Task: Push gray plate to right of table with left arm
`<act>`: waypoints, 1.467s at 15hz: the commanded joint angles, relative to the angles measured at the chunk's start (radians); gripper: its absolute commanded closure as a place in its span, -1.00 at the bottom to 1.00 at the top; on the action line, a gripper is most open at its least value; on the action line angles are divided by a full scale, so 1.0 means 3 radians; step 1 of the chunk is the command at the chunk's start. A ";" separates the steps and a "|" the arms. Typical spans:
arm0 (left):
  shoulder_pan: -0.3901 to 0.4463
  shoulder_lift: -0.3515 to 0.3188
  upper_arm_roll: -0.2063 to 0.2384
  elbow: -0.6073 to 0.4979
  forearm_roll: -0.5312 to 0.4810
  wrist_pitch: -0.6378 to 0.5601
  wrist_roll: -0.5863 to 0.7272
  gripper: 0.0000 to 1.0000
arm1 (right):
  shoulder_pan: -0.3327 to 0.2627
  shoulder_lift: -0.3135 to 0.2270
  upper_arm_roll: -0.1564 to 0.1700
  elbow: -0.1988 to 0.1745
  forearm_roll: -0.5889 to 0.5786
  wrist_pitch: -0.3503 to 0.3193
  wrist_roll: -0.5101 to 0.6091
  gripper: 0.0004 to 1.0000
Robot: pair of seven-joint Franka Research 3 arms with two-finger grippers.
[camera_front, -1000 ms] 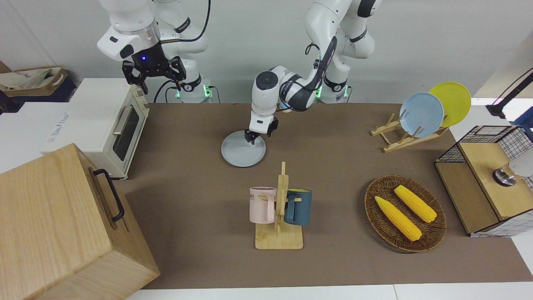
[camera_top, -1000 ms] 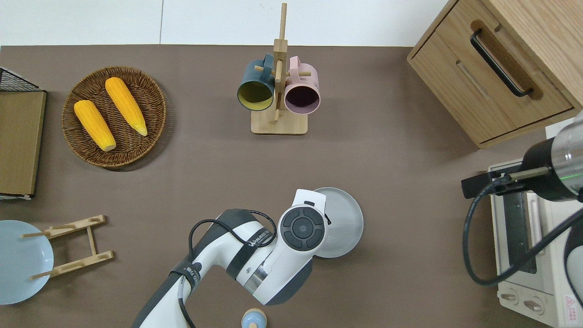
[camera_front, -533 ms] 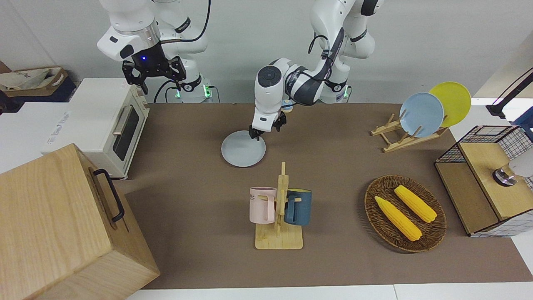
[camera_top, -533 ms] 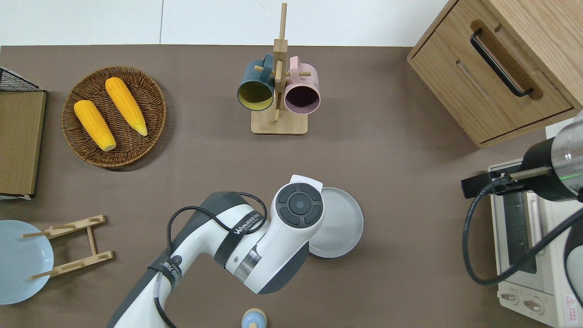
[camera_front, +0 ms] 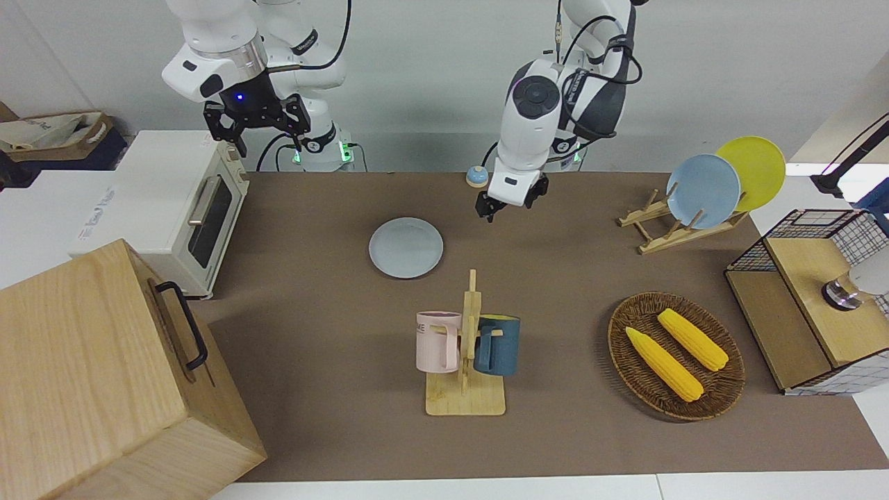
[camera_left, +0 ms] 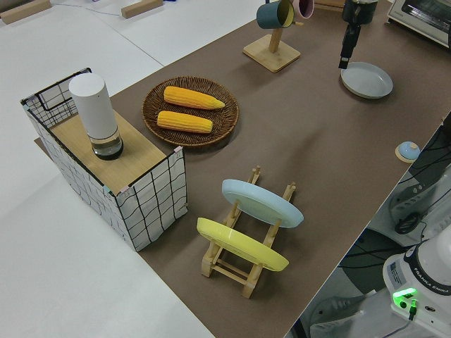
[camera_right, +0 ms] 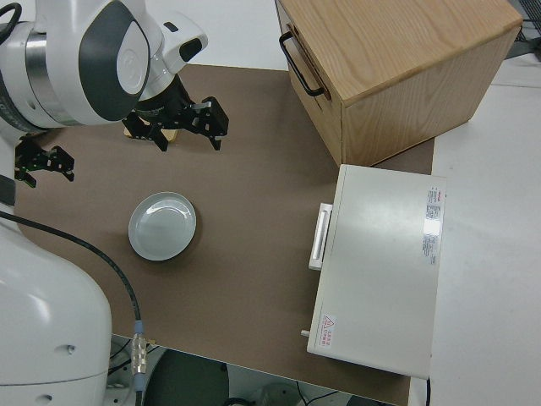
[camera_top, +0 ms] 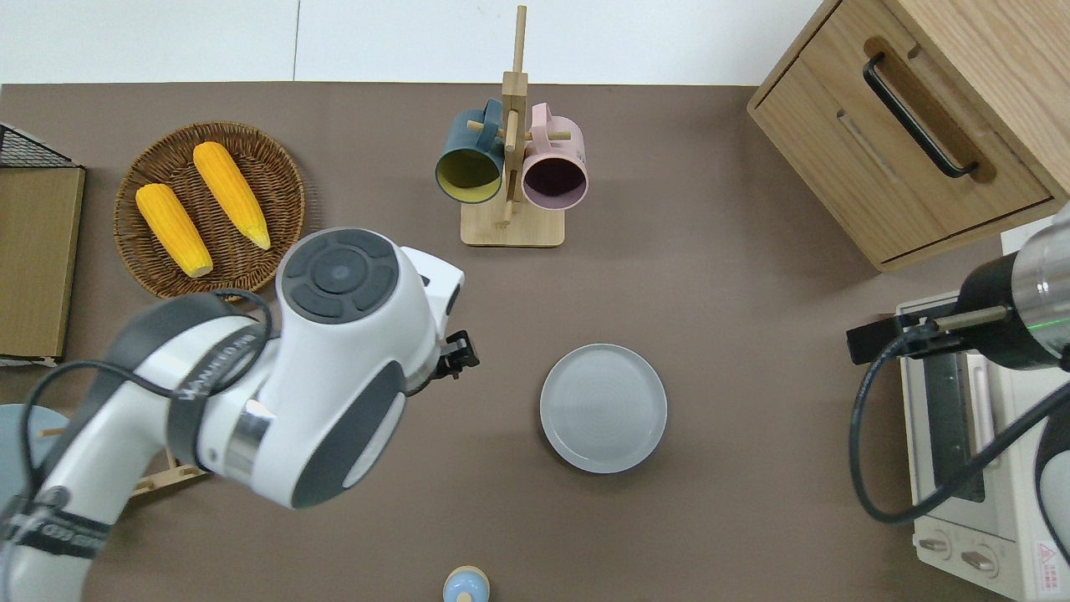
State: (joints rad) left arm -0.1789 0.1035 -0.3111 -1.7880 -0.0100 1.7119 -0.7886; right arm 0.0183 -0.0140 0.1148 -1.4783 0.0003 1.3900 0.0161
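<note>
The gray plate [camera_top: 603, 408] lies flat on the brown surface [camera_top: 736, 276], roughly midway along its length and nearer to the robots than the mug rack [camera_top: 511, 150]. It is well apart from the toaster oven [camera_top: 974, 456] and the wooden cabinet [camera_top: 919, 125] at the right arm's end.

The left hand [camera_front: 510, 203] is raised in the air, clear of the plate, over bare surface toward the left arm's end. Its fingers stand apart and hold nothing. The right arm is parked; its hand [camera_front: 255, 123] also shows the fingers spread, empty.

Task status, as a judgement: the plate rests unattended with no contact from the left hand. If the pushing is meant to carry the plate to the right arm's end, free surface remains between the plate and the toaster oven, so the plate sits short of that end. Whether this position counts as final cannot be determined here.

Legible markings: the band on the left arm's forearm [camera_top: 209, 385] carries lettering, only partly readable. A red warning label [camera_top: 1048, 558] sits on the toaster oven; its text is too small to read.
</note>
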 commanded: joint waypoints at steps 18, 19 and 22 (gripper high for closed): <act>0.1123 -0.0100 0.0030 0.0913 0.0069 -0.0603 0.2051 -1.00 | -0.0066 -0.0010 0.0057 0.0029 0.0019 -0.0052 0.0043 -0.97; 0.1164 -0.0100 0.0025 0.0918 0.0069 -0.0603 0.2051 -1.00 | -0.0066 -0.0010 0.0057 0.0029 0.0019 -0.0052 0.0043 -0.97; 0.1230 -0.0100 0.0030 0.0934 0.0049 -0.0603 0.2056 -1.00 | -0.0066 -0.0010 0.0057 0.0029 0.0014 -0.0052 0.0043 -0.97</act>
State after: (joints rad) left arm 0.1643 0.0774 -0.3002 -1.5191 0.0101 1.5347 -0.1912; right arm 0.0183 -0.0140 0.1148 -1.4783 0.0003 1.3900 0.0161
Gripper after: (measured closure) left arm 0.000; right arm 0.013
